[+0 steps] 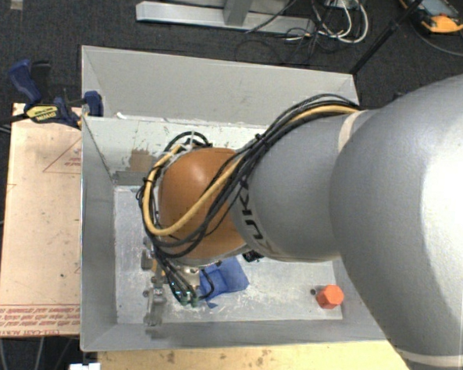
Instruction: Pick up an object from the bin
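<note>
The arm [388, 190] is reaching into the grey metal bin [95, 234] from the right, its orange wrist cover [195, 209] hanging over the middle. The gripper [156, 305] is hovering low by the bin's lower-left corner. A blue thing [229, 279], perhaps a soft block, is lying just beside it, partly under the wrist. A small orange-red block [329, 296] is sitting well apart to the right.

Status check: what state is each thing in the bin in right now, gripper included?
gripper: low in the bin, lower left in view, beside the blue thing.
blue thing: lying in the bin, partly hidden by the arm.
orange block: lying free, clear of the gripper.
</note>
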{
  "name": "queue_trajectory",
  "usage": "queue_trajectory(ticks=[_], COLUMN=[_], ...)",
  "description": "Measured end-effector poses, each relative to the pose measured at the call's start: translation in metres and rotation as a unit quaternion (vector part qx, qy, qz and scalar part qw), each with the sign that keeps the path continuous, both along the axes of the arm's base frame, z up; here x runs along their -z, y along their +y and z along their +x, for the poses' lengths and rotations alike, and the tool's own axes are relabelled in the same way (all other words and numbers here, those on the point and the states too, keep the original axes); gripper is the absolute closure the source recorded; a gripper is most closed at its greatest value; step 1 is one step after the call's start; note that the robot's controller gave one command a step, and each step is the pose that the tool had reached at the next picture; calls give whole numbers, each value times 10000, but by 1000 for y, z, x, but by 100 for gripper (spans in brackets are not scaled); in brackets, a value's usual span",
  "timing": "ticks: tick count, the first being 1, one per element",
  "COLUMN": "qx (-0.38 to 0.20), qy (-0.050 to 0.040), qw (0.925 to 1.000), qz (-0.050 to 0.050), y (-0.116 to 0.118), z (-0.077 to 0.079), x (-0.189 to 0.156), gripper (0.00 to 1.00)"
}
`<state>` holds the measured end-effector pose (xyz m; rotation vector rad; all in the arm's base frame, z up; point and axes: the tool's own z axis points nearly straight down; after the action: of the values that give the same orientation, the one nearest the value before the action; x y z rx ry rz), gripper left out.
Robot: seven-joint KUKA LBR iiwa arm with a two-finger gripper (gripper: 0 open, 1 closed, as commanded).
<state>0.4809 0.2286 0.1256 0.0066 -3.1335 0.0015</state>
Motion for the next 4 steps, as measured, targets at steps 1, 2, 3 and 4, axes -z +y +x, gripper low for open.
queue_trajectory(ticks=[1,2,3,4], qx=[148,-1266,-3682,-5629], qy=[-45,-47,-48,-3], qw=[9999,9919,9297,8266], qz=[18,28,29,-20], y=[-38,15,19,18], z=[41,15,11,2], x=[39,25,19,55], gripper=[0,0,0,0])
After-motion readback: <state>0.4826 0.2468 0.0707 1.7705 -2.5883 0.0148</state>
